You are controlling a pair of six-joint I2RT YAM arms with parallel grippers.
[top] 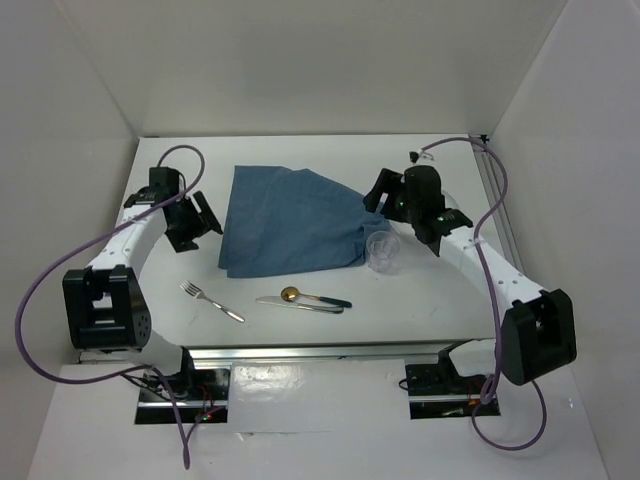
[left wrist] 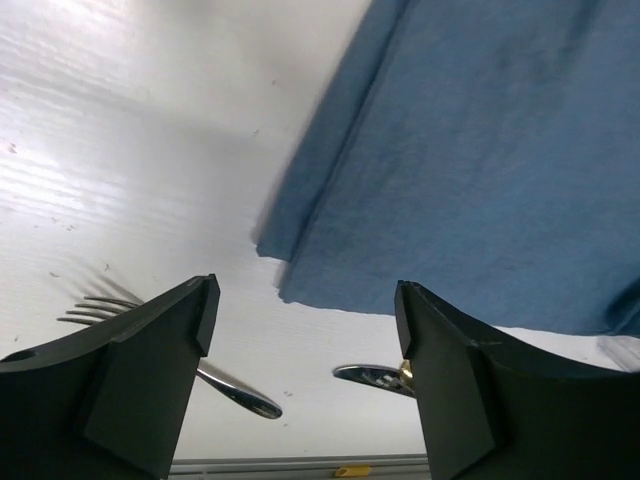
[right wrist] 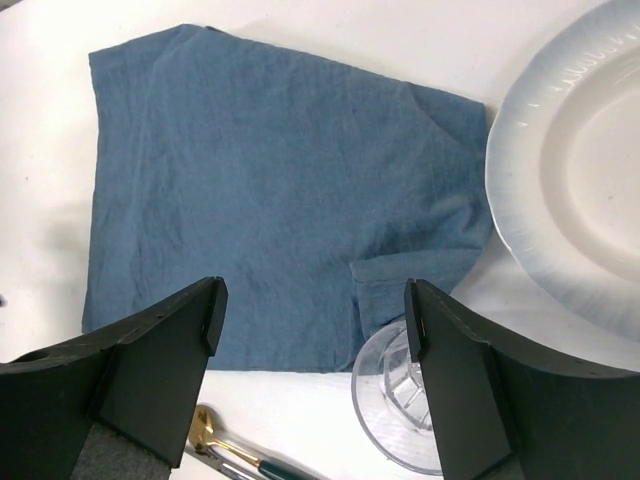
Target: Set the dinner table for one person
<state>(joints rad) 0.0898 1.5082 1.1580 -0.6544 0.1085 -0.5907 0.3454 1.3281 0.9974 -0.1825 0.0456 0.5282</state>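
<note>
The white dinner table carries a rumpled blue cloth placemat at its middle. A clear plastic cup stands at the mat's near right corner. A fork, a knife and a gold spoon with a green handle lie in front of the mat. My left gripper hovers open and empty by the mat's left edge. My right gripper hovers open and empty over the mat's right edge. The right wrist view shows the mat, the cup and a white plate.
A metal rail runs along the near edge, and another along the right side. White walls close in the table on three sides. The left wrist view shows the fork, the knife tip and the mat corner.
</note>
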